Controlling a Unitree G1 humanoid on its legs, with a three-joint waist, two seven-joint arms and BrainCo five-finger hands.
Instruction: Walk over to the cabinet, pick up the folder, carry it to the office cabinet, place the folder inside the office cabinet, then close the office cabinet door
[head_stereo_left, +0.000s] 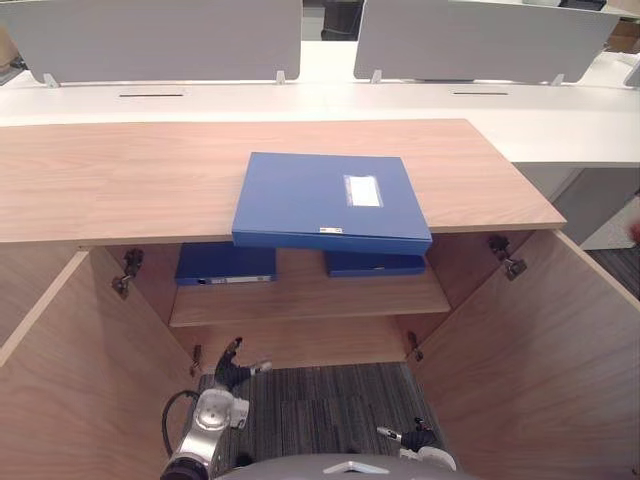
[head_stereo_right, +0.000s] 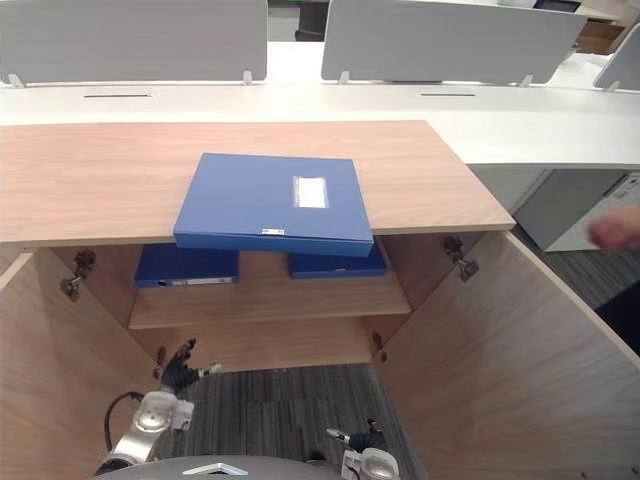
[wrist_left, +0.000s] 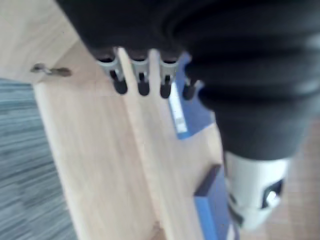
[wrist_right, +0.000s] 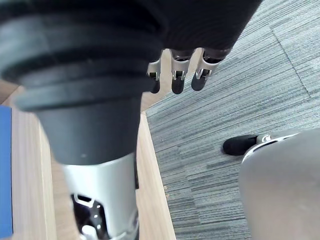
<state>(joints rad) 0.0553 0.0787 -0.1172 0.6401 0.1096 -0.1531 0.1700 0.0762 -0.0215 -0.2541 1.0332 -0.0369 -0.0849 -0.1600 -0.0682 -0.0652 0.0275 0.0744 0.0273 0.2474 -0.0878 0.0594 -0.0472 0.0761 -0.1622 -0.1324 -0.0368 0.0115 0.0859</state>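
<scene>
A blue folder (head_stereo_left: 320, 195) with a white label lies flat on the wooden cabinet top (head_stereo_left: 120, 175), its front edge jutting slightly over the open cabinet. Both doors stand open. My left hand (head_stereo_left: 232, 368) hangs low in front of the cabinet's lower compartment, fingers (wrist_left: 142, 80) relaxed and holding nothing. My right hand (head_stereo_left: 415, 440) is lower still, near the carpet, its fingers (wrist_right: 176, 82) also loose and empty. Neither hand touches the folder.
Two more blue folders (head_stereo_left: 225, 264) (head_stereo_left: 375, 264) lie on the inner shelf (head_stereo_left: 300, 295). The open doors (head_stereo_left: 60, 380) (head_stereo_left: 540, 360) flank me on both sides. A white desk (head_stereo_left: 560, 120) with grey dividers stands behind the cabinet. A person's hand (head_stereo_right: 620, 228) shows at the right edge.
</scene>
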